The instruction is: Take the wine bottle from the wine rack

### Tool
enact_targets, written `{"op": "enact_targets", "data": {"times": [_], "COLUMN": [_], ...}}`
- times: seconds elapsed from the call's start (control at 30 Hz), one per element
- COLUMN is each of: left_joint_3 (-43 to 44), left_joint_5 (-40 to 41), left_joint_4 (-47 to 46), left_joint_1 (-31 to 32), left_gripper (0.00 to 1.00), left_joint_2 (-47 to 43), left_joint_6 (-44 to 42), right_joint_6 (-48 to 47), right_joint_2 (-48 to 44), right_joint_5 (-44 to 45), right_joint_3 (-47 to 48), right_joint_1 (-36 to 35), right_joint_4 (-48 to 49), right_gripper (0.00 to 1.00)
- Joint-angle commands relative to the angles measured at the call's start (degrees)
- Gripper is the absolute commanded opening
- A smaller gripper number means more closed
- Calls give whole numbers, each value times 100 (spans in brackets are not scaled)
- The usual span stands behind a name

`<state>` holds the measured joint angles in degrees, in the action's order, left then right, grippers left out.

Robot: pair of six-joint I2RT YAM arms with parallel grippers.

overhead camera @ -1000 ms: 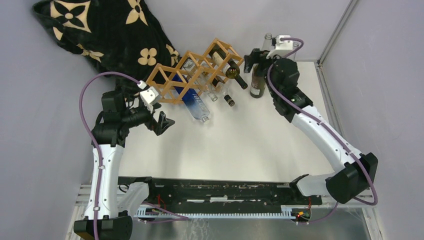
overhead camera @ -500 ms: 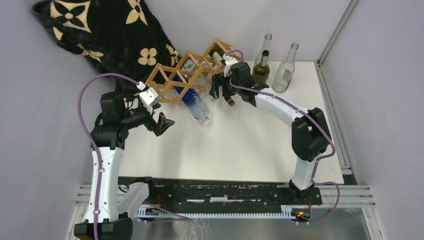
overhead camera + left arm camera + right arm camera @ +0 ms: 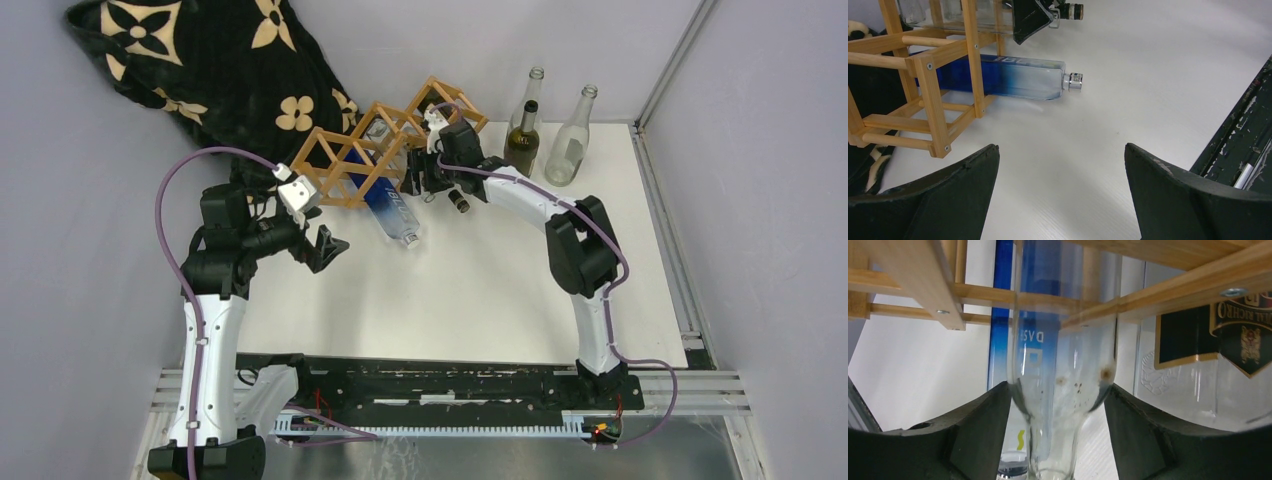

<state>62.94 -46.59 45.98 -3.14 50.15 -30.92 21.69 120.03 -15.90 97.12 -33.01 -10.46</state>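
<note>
The wine rack (image 3: 345, 165) of light wooden sticks lies at the back of the table, also shown in the left wrist view (image 3: 928, 75) and the right wrist view (image 3: 1168, 295). A clear wine bottle (image 3: 1063, 385) lies in one cell, neck toward the camera. My right gripper (image 3: 1058, 390) has both fingers pressed against its shoulders; from above this gripper (image 3: 418, 180) sits at the rack's front and hides most of that bottle. My left gripper (image 3: 325, 247) hangs open over bare table (image 3: 1060, 147), to the left of and nearer than the rack.
A blue-tinted bottle (image 3: 392, 213) sticks out of a lower cell. A dark labelled bottle (image 3: 1238, 335) lies beside the clear one. Three upright bottles (image 3: 522, 140) stand at the back right. A black patterned blanket (image 3: 200, 60) fills the back left corner.
My right arm swung from the upright bottles at the back right to the rack, and its fingers closed in onto the clear bottle's shoulders. The left arm has not moved.
</note>
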Motion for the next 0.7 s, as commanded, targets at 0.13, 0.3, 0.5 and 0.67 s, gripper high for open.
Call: {"op": "enact_targets", "data": {"times": [0.13, 0.3, 0.5, 0.67], "left_joint_3": [-16, -65, -120, -221], "left_joint_5": [-45, -36, -3, 126], "left_joint_4": [-122, -122, -123, 120], "left_joint_1": [-12, -12, -16, -7], "left_gripper": [100, 100, 100, 100], "left_joint_2": [-51, -40, -20, -40], "left_joint_6": [-147, -172, -281, -864], "right_joint_6": [88, 91, 102, 201], "right_joint_2": [450, 313, -231, -1117], "right_joint_5": [-159, -208, -302, -492], "right_joint_3": [765, 631, 3, -1140], "right_joint_1": [-10, -9, -12, -10], "right_joint_4": [120, 217, 400, 879], "right_gripper": [60, 40, 4, 0]}}
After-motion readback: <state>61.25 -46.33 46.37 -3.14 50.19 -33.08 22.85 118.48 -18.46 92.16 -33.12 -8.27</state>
